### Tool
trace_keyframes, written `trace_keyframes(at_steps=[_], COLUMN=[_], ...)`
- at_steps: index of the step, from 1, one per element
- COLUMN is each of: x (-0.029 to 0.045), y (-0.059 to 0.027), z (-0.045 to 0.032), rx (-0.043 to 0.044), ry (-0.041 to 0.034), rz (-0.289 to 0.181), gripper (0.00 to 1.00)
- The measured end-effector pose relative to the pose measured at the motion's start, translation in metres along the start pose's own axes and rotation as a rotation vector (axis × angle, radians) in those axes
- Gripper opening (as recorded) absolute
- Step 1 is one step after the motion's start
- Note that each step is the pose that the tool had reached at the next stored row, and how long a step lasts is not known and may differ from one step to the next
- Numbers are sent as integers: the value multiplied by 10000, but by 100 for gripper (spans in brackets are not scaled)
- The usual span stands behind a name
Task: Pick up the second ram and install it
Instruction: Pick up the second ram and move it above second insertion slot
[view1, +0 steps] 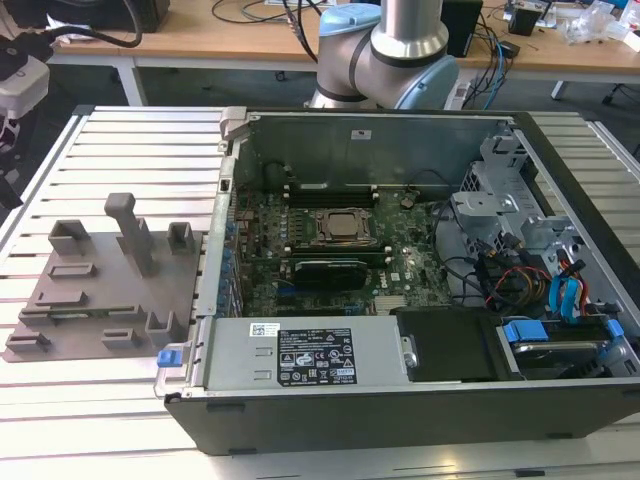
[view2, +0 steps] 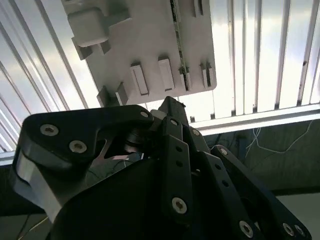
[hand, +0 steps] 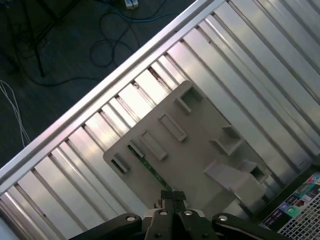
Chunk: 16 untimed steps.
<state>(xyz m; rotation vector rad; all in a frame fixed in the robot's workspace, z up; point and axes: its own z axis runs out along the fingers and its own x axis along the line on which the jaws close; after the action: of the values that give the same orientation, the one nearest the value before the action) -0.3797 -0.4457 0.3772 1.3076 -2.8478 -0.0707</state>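
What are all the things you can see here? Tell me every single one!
computer case: one, black, open, on the table
circuit board: one, green, inside the case
cables: several, blue, inside the case, at the exterior view's right
holder plate: one, grey, with blocks, beside the case at the exterior view's left
second ram: one, green, thin stick on the holder plate
table: one, silver, slatted, under everything
desk: one, wooden, behind the table
robot arm: one, silver and light blue, behind the case
gripper: one, black, shut, over the holder plate
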Motion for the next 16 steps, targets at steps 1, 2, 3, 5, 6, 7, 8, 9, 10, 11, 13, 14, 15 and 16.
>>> trace_keyframes(at_steps=[1,2,3,5,6,7,8,9,10,11,13,14,15,16], x=[0,0,0,0,0,0,0,0,0,0,0,0,0,0], y=[0,0,0,0,0,0,0,0,0,0,-1,0,0,0], z=[0,0,0,0,0,0,0,0,0,0,1,1,2,2], rx=[-2,-4,-7,-12,-13,-16,-17,-20,-22,-23,-27,-30,-34,-38], ry=[3,12,21,38,43,52,59,67,73,78,93,105,117,133], rz=[-91,-279,-498,-871,-999,-1206,-1348,-1549,-1685,-1785,-2143,-2399,-2703,-3036], gripper=[10,10,10,10,10,10,10,10,10,10,10,10,10,10])
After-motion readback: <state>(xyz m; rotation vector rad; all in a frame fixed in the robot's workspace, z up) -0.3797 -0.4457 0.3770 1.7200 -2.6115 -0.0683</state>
